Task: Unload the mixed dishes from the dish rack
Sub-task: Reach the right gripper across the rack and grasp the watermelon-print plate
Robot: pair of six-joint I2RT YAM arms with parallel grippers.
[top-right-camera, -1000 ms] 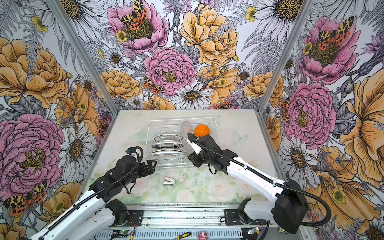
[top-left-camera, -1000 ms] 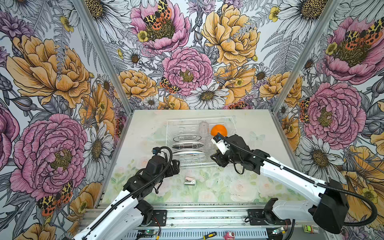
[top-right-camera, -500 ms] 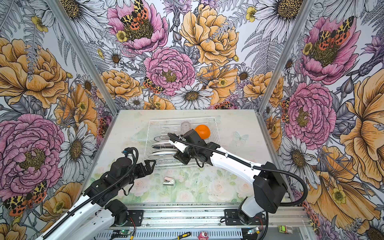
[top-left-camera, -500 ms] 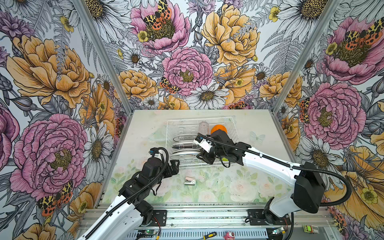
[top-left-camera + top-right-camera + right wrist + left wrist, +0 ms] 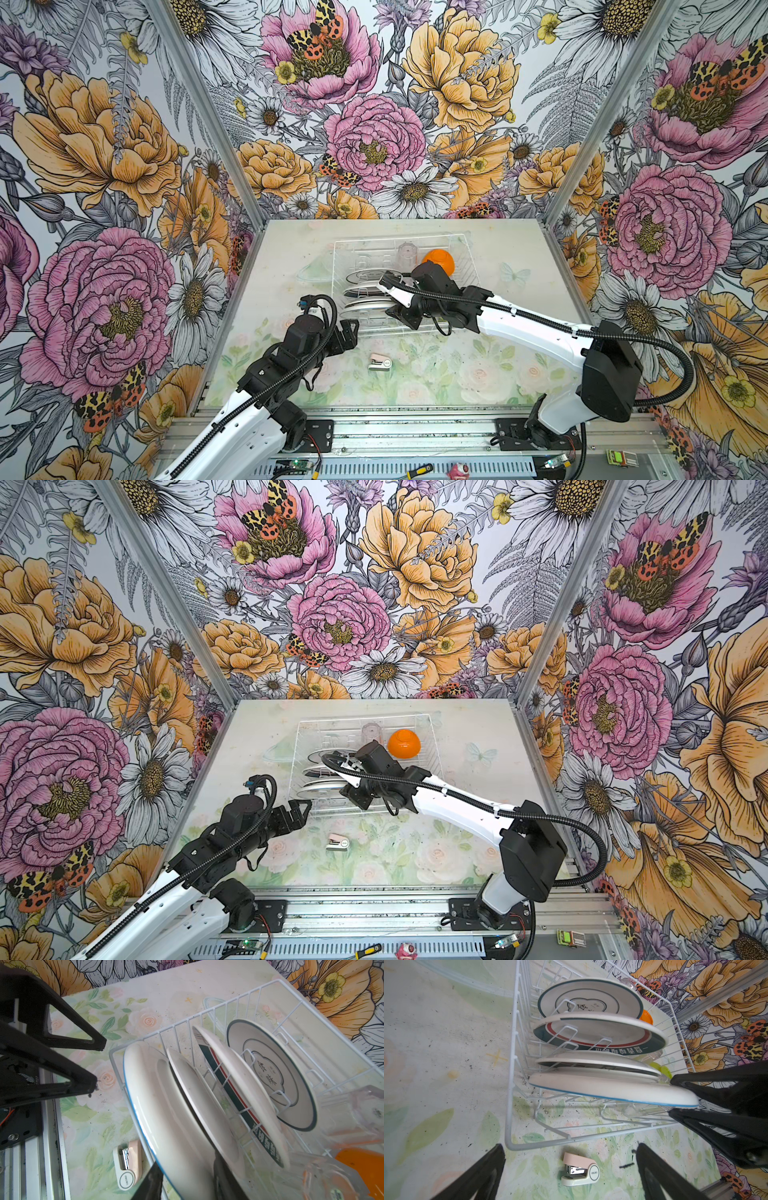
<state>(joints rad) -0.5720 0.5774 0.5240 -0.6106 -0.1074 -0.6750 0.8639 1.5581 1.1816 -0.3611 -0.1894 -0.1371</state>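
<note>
– White wire on a flower-printed table (image 5: 478, 374): what is there, from large to small?
– Read the top views as a clock, with twelve at the far wall. The table is the whole floor of the cell. The dish rack (image 5: 428, 766) stands on it, from the centre toward twelve.
– And the dishes?
– Four plates stand on edge in the rack's nine o'clock half, in a row from six to twelve. The front plate (image 5: 602, 1088) has a thin blue edge. Behind it come a second white plate (image 5: 591, 1059), a plate with a teal and red band (image 5: 591, 1029) and a teal-rimmed plate (image 5: 623, 1001).
– Where are the jaws?
– The right jaws reach in over the rack, one finger on each face of the front plate, at its three o'clock rim. Whether they press it, I cannot tell. The left jaws are wide apart and hold nothing. They hang over the table, just outside the rack's seven o'clock corner.
– Smaller things?
– An orange bowl (image 5: 404, 742) is in the rack's one o'clock corner. A clear tumbler (image 5: 371, 730) is just beside it, at twelve. A pink-and-white stapler (image 5: 337, 842) lies on the table near the rack's six o'clock side.
</note>
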